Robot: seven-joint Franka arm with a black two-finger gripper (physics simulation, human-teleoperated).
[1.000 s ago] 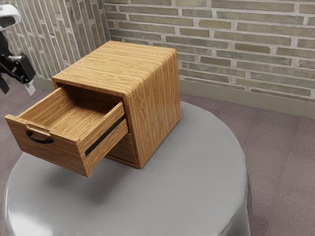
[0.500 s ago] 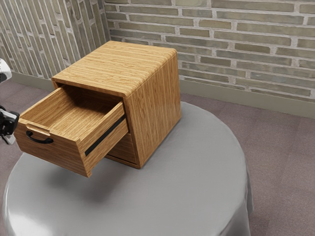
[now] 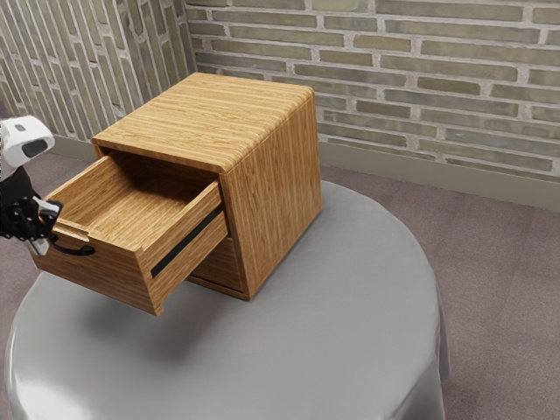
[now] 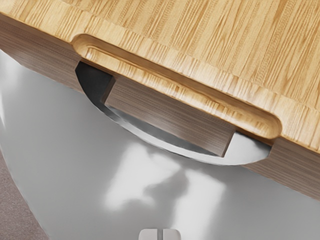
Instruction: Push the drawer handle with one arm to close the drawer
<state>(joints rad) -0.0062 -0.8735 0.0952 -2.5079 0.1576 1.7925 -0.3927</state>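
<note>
Grey round table | drawer jutting from cabinet | gripper near handle, jaws together | probably smooth-running, rigid handle (possibly slippery); push mid-bar, no grasp needed

Brt glare on gray tbl

Round grey table w/ glossy top, bright glare patches, cloth-like folds hanging at ext. view's right. Mauve-brown floor around it. Back wall: long thin bricks, horiz., pale mortar; beige baseboard below. Side wall, ext. view's left: same bricks, approx. vert.
</note>
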